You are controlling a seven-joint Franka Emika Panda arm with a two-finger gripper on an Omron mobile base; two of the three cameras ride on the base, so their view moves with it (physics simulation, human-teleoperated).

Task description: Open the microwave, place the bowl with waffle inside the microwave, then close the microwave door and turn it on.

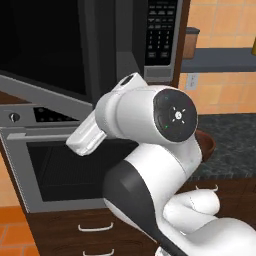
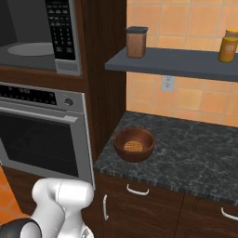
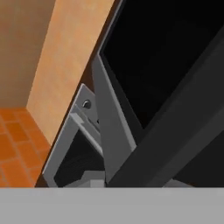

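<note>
The microwave [image 2: 62, 28] stands open, and its grey turntable [image 2: 32, 49] shows in the dark cavity. The microwave door [image 1: 45, 45] is swung out to the left, black glass over a silver lower rim. On the dark stone counter [image 2: 195, 153] to the right sits the bowl with waffle [image 2: 135, 144], a brown bowl with the tan waffle [image 2: 133, 147] at its bottom. Its rim [image 1: 207, 145] peeks out behind my arm. My gripper [image 1: 80, 142] is at the microwave door's handle, far from the bowl. Its fingertips just show at the bottom of the hand view, either side of the handle. The hand view looks up along the door glass [image 3: 166, 57].
A silver wall oven [image 2: 42, 135] with a long bar handle sits under the microwave. A grey shelf [image 2: 172, 62] above the counter carries a brown jar [image 2: 136, 42] and a yellow jar [image 2: 227, 45]. Drawers [image 2: 139, 204] lie below the counter, with orange floor tiles [image 3: 17, 144] to the left.
</note>
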